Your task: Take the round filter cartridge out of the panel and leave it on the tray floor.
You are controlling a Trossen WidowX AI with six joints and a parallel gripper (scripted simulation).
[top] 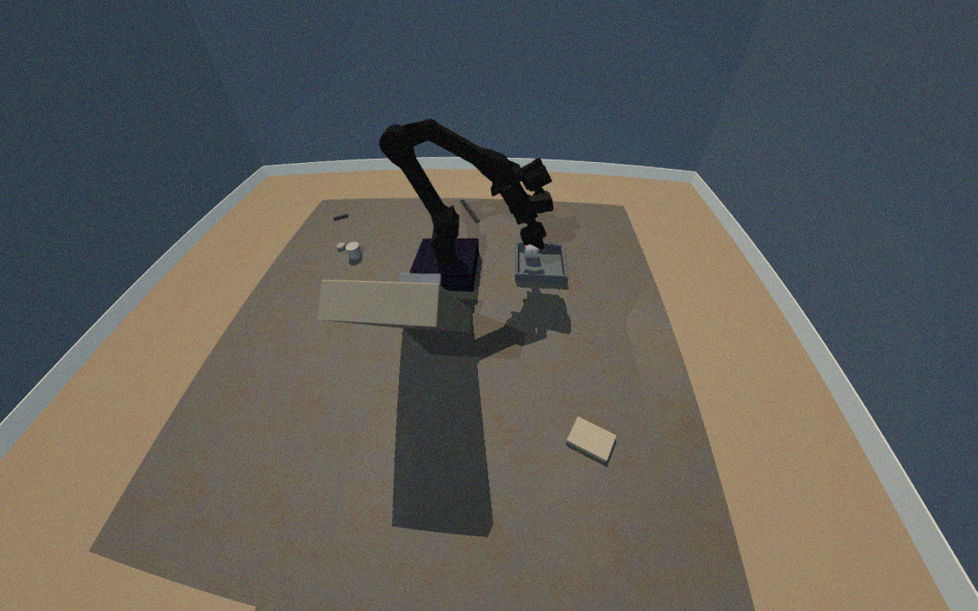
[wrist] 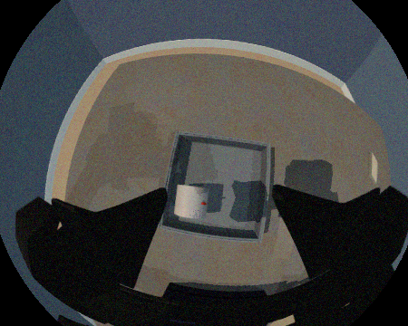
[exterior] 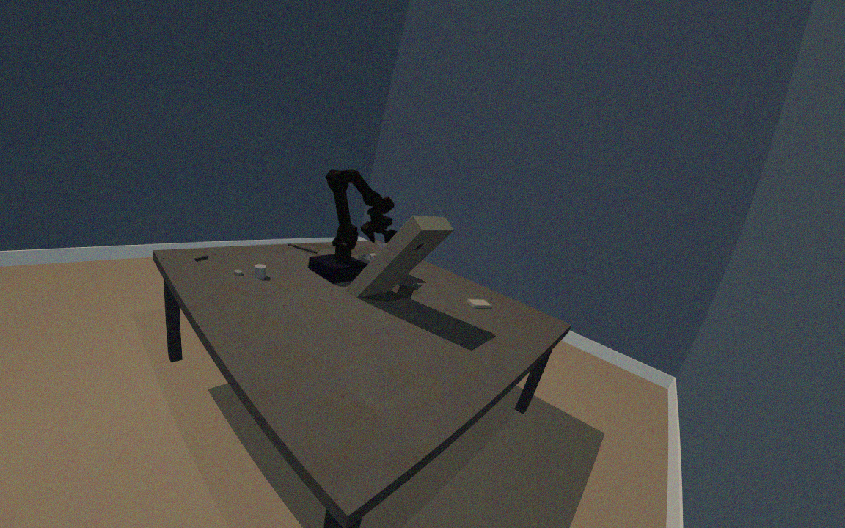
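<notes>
The white round cartridge [top: 531,249] [wrist: 189,202] is inside the grey tray [top: 542,282] [wrist: 213,234], near its left wall in the wrist view. A small red mark shows at its right edge; whether it stands or lies is hard to tell. My gripper [top: 532,243] [exterior: 381,238] [wrist: 220,192] is open above the tray, with nothing between its fingers. The fingertips appear on either side of the tray in the wrist view. The service panel [top: 379,302] [exterior: 387,264] leans in front of the robot base; its face towards the robot is hidden.
A white cup [top: 353,251] [exterior: 260,271] and a small white disc [top: 340,247] [exterior: 238,272] stand beyond the panel. A dark bar [top: 340,217] [exterior: 201,258] and a long rod [top: 469,210] [exterior: 302,248] lie farther back. A pale block [top: 591,438] [exterior: 479,303] lies apart.
</notes>
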